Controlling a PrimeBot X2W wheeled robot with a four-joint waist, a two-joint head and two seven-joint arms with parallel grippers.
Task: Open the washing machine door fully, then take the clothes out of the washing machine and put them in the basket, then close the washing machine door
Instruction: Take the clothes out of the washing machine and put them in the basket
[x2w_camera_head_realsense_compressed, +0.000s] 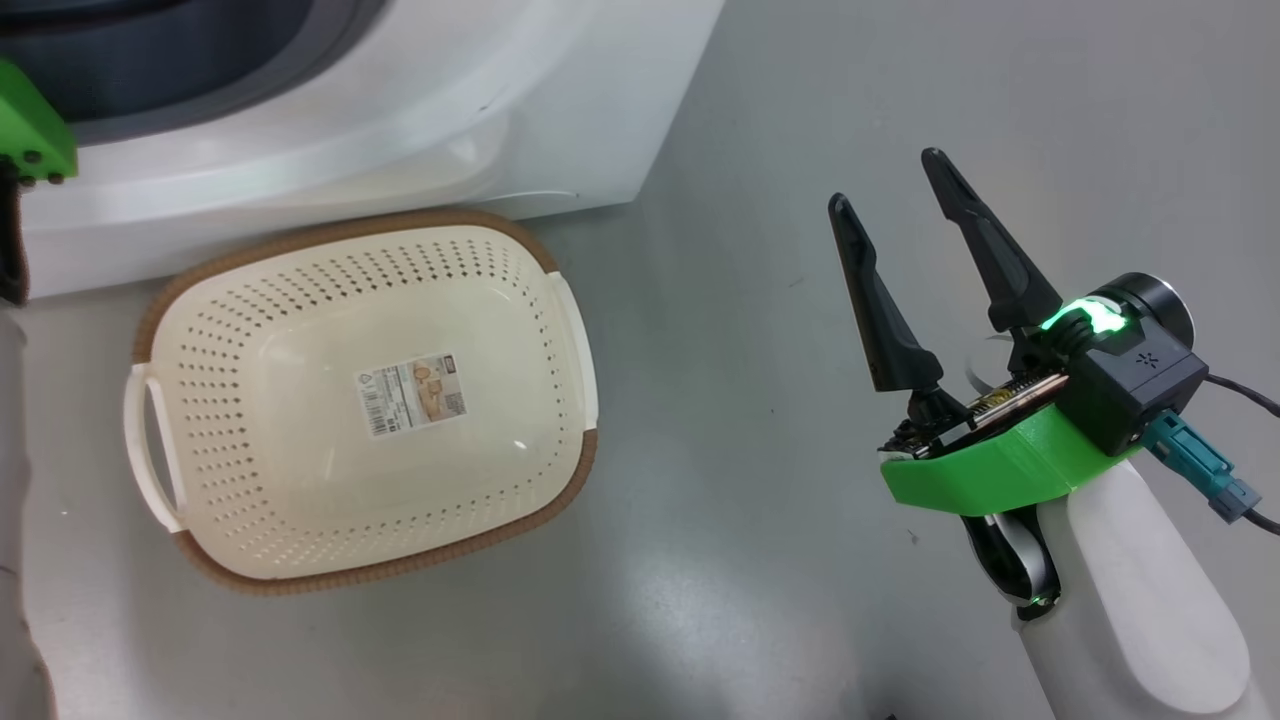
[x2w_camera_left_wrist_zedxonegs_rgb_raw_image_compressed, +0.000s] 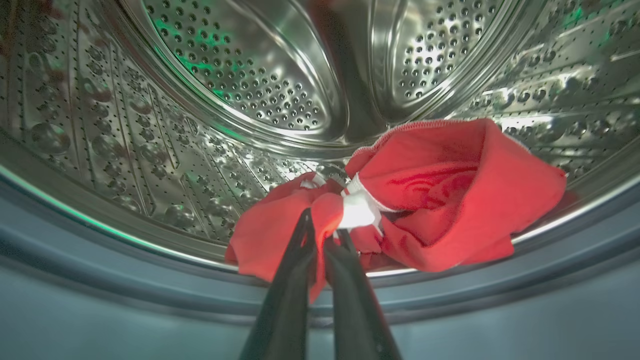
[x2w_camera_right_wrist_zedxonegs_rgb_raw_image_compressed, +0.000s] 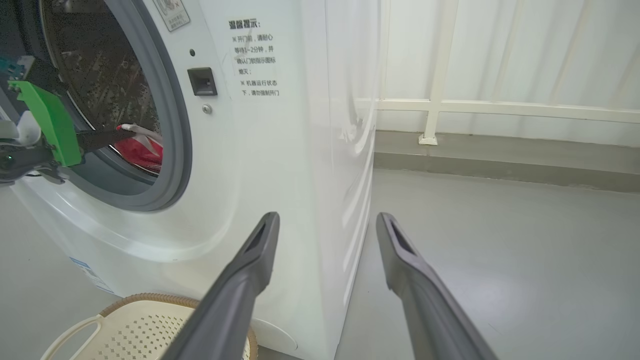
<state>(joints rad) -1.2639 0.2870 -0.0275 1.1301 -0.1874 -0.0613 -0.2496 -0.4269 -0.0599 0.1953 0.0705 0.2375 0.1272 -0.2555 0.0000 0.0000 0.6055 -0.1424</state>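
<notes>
Clothes (x2w_camera_left_wrist_zedxonegs_rgb_raw_image_compressed: 440, 200) pinched inside the drum (x2w_camera_left_wrist_zedxonegs_rgb_raw_image_compressed: 250, 75)
The left end effector (x2w_camera_left_wrist_zedxonegs_rgb_raw_image_compressed: 322, 225) is closed on the clothes at the drum's front edge; they should be lifted clear of the grey ring (x2w_camera_left_wrist_zedxonegs_rgb_raw_image_compressed: 150, 280) and carried to the basket (x2w_camera_head_realsense_compressed: 250, 330).

Fingers of left hand (x2w_camera_left_wrist_zedxonegs_rgb_raw_image_compressed: 323, 226) pinched together, of right hand (x2w_camera_head_realsense_compressed: 886, 178) spread wide apart.

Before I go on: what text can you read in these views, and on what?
"温馨提示:" heading on the washing machine front.
"1-2" in the notice below it; rest blurred.
Paper label in the basket: too small to read.
Sticker by the drum opening: unreadable.
</notes>
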